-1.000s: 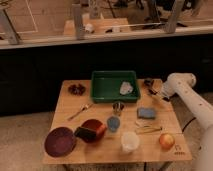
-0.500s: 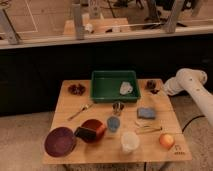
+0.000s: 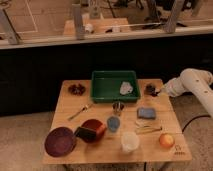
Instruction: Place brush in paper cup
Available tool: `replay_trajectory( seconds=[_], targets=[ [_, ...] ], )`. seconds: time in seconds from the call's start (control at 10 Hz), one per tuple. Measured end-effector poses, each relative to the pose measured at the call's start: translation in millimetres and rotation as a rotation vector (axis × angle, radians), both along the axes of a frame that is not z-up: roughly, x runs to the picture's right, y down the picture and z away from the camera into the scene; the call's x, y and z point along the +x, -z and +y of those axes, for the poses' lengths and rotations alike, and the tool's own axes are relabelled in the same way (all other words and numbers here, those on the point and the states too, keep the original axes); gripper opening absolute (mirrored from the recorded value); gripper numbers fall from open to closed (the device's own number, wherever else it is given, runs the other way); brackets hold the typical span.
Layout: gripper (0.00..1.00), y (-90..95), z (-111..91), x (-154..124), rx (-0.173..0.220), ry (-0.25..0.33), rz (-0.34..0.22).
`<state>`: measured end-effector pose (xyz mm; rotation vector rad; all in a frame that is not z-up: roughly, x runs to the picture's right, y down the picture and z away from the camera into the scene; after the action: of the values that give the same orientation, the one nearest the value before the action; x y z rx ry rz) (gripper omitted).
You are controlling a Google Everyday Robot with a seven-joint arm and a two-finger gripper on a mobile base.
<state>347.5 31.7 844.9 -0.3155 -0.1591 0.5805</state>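
The brush (image 3: pixel 150 89) shows as a small dark shape on the table's back right, next to the green tray. My gripper (image 3: pixel 159 92) sits just right of it, at the end of the white arm (image 3: pixel 190 82) that reaches in from the right. It is shut, and I cannot tell whether it touches the brush. The paper cup (image 3: pixel 129 141) stands upright near the front edge, right of centre and well clear of the gripper.
A green tray (image 3: pixel 107 86) at the back holds a crumpled pale object (image 3: pixel 126 88). A metal cup (image 3: pixel 118 107), blue cup (image 3: pixel 113 123), blue sponge (image 3: pixel 146 113), thin sticks (image 3: pixel 148 129), orange (image 3: pixel 166 140), red bowl (image 3: pixel 93 130), purple plate (image 3: pixel 60 141), fork (image 3: pixel 80 111) and dark item (image 3: pixel 76 89) crowd the table.
The arm's elbow has swung up and out to the right. The gripper has stayed near the brush. The dark brush has stayed on the table.
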Motion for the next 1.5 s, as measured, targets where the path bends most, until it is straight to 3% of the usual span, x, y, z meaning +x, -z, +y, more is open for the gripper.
replay_trajectory(
  seconds=[0.3, 0.5, 0.8, 1.5],
  targets=[
    [0.00, 14.6, -9, -8, 0.015, 0.011, -0.042],
    [0.00, 38.6, -19, -10, 0.027, 0.015, -0.073],
    [0.00, 61.3, -16, -11, 0.001, 0.018, -0.112],
    [0.00, 63.7, -15, -11, -0.006, 0.018, -0.120]
  ],
)
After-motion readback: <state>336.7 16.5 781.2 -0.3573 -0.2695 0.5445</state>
